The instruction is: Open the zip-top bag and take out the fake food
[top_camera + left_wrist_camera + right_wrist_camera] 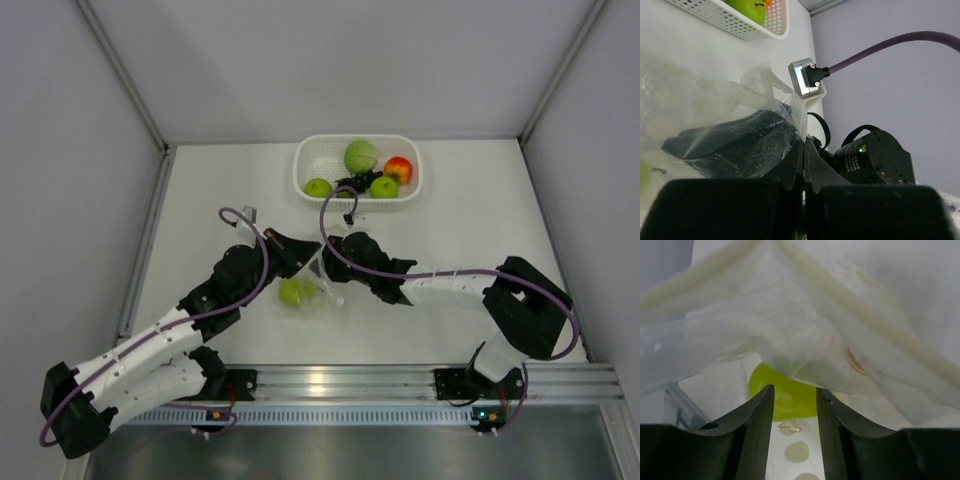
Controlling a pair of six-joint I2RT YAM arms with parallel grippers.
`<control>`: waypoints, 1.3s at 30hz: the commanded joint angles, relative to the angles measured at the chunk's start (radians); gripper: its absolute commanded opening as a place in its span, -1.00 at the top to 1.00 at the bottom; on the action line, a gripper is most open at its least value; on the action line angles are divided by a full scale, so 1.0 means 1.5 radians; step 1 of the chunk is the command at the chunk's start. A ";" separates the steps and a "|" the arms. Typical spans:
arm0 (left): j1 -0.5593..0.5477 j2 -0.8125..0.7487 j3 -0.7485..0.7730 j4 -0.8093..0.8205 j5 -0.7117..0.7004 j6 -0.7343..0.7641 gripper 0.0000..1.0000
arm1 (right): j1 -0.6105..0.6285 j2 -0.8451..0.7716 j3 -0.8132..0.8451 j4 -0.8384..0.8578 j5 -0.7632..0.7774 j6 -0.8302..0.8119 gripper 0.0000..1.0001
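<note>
- While the left hand (803, 145) is pressed together on a fold of the zip-top bag (715, 115), the crinkled film bulges out just ahead of its fingertips.
- The right hand (795, 390) faces it, fingers narrowly spread. The film drapes across their tips and blocks the view beyond.
- A green fruit (782, 395) inside the bag shows through that gap.
- Well beyond both hands, a white basket (305, 160) on the worktop (450, 230) holds more fruit.

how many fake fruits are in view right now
6. Five sit in the white basket: pale green ball, red-yellow apple, left green apple, right green apple, dark grapes. One green fruit is inside the zip-top bag. More may be hidden.
</note>
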 commanded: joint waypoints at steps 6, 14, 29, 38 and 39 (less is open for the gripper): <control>-0.004 -0.050 0.003 0.033 -0.006 0.000 1.00 | 0.010 -0.009 0.009 -0.095 0.276 -0.025 0.22; -0.004 -0.034 0.010 0.033 0.001 0.041 1.00 | -0.003 -0.022 0.077 -0.301 0.482 -0.134 0.19; -0.004 -0.001 0.010 -0.080 -0.073 0.115 1.00 | -0.006 -0.002 0.074 -0.167 0.004 -0.332 -0.24; -0.003 -0.010 0.012 -0.098 -0.081 0.125 1.00 | -0.004 0.043 0.077 -0.202 -0.017 -0.343 -0.40; -0.003 -0.008 0.011 -0.099 -0.083 0.126 1.00 | -0.006 0.040 0.067 -0.203 -0.025 -0.344 -0.44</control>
